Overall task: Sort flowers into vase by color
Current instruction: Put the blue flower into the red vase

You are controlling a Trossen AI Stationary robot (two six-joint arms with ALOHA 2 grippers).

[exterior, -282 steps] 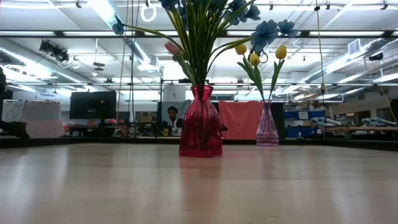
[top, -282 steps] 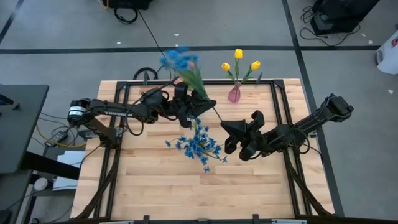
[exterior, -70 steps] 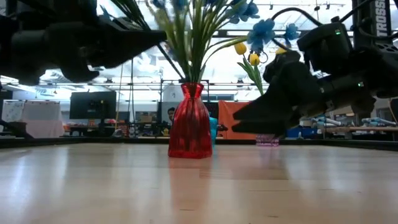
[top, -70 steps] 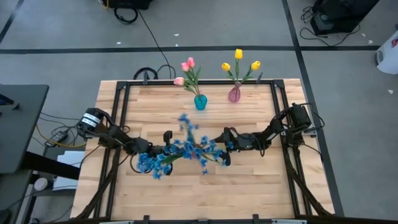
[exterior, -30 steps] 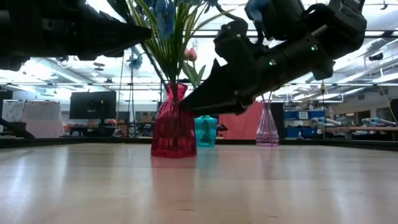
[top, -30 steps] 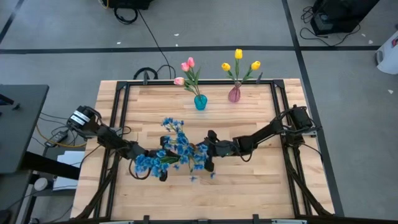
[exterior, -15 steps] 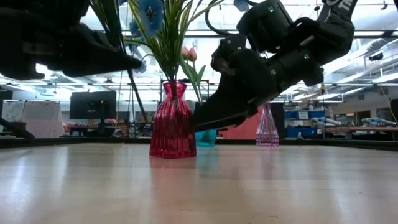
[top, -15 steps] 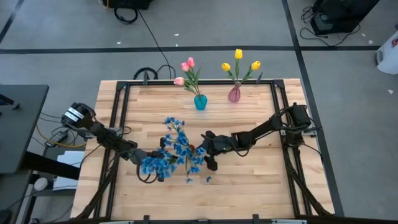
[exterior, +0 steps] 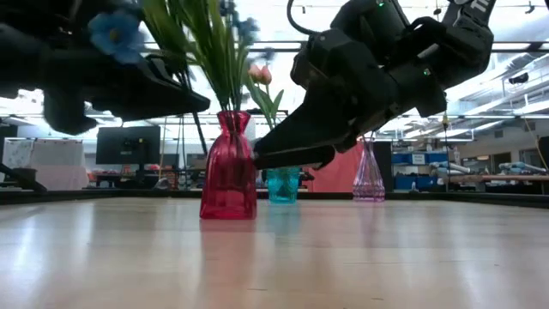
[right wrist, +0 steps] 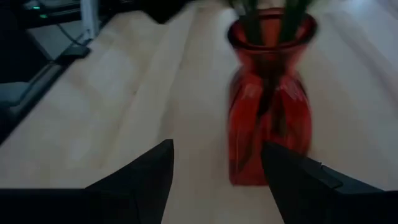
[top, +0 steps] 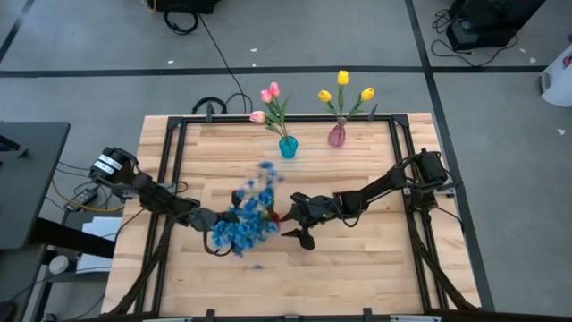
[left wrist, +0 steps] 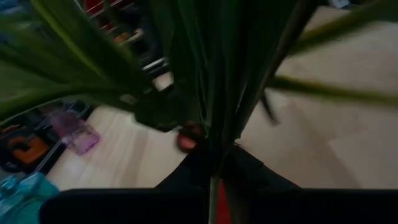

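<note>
The blue flowers [top: 246, 222] stand with their green stems [exterior: 214, 60] in a red vase [exterior: 227, 172] at the table's middle, and they lean toward the left. My left gripper [top: 217, 238] reaches in level from the left and is shut on the stems above the vase's neck. My right gripper [top: 288, 224] is open just to the right of the vase. It points at the vase [right wrist: 268, 106], which stands ahead of its two fingers and not between them. Whether a finger touches the vase, I cannot tell. My left gripper holds the bundle of green stems [left wrist: 217, 118] a little above the vase's mouth, coming level from the table's left, fingers across the stems. The blossoms above hide the exact place of contact. The stems' lower ends stay in the red vase, which stands on the table.
At the far edge stand a teal vase [top: 287, 148] with pink tulips [top: 268, 94] and a pinkish clear vase [top: 337, 136] with yellow tulips [top: 343, 87]. Black frame rails [top: 170, 179] run along the table's sides. Bare wood lies toward the near edge.
The red vase with the blue flowers has slid a little toward the table's left. The stems have tipped further left, and the blossoms have swung over my left arm. My right gripper has followed toward the left and is now open beside the vase.
</note>
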